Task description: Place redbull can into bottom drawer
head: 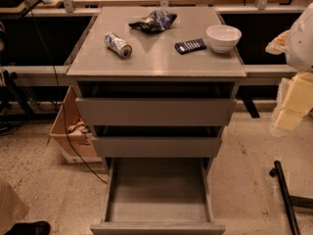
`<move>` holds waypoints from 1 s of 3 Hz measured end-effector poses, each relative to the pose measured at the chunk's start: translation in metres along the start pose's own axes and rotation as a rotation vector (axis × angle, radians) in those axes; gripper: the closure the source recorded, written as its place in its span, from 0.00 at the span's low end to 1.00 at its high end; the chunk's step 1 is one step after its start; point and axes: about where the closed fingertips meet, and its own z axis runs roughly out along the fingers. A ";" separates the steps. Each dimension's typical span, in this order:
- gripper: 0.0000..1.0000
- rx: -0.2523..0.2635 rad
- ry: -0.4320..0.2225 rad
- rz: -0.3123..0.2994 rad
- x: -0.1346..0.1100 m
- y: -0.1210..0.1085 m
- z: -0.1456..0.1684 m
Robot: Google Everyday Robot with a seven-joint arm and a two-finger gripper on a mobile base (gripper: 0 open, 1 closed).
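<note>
The redbull can [118, 44] lies on its side on the left part of the grey cabinet top [156, 62]. The bottom drawer [157, 214] is pulled wide open toward me and its inside is bare. The two shallower drawers above it are pulled out slightly. My gripper [289, 112] is a pale, blurred shape at the right edge of the camera view, beside the cabinet and higher than its top, well away from the can.
On the cabinet top are also a dark blue snack bag [154, 20], a black remote [190, 45] and a white bowl [223, 37]. A cardboard box [68, 131] stands on the floor at the left. A black pole [286, 195] lies on the floor at the right.
</note>
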 end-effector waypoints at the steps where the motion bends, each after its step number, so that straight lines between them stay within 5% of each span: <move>1: 0.00 0.000 0.000 0.000 0.000 0.000 0.000; 2: 0.00 0.000 -0.040 -0.023 -0.024 -0.016 0.021; 3: 0.00 0.018 -0.090 -0.058 -0.078 -0.053 0.061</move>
